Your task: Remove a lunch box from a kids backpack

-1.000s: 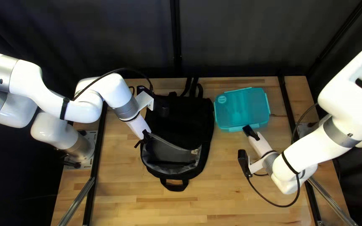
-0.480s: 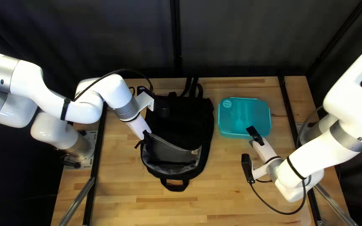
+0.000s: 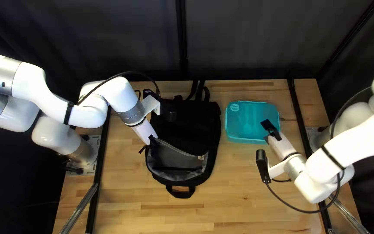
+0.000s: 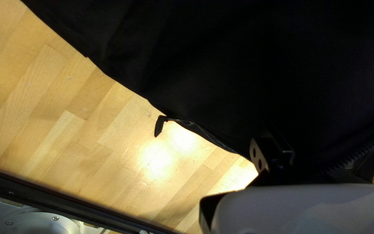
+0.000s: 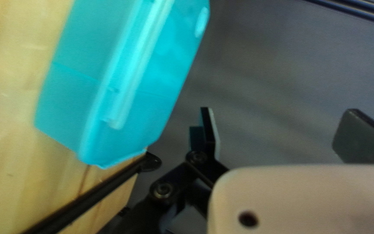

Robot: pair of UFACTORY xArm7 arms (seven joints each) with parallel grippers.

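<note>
The teal lunch box (image 3: 252, 121) lies out of the black backpack (image 3: 182, 125), on the wooden surface (image 3: 239, 203) at its right in the top left view. A narrow strip of wood separates their facing sides. Another strip runs between the box and the surface's far edge, and a slimmer one between it and the right black rail (image 3: 298, 108). Toward the near edge the wood stretches much wider.

The right end effector (image 3: 271, 127) appears over the box's near right corner in the top left view; contact cannot be told from there. In the right wrist view, this end effector (image 5: 278, 134) is spread wide, its two fingers well apart, with nothing held. The box sits beside it, outside the span, a visible gap from the nearer finger (image 5: 208, 132).

The backpack's straps (image 3: 201, 90) reach toward the far edge, its handle (image 3: 179, 194) toward the near one. Its mouth gapes, showing a grey lining (image 3: 174, 161). The left end effector (image 3: 152, 139) is at the left corner of that opening; whether it is wide, narrow or gripping cloth, I cannot tell. In the left wrist view, a zipper pull (image 4: 159, 126) sticks out past the backpack's side onto bright wood, which runs across to the left black rail (image 4: 66, 201).
</note>
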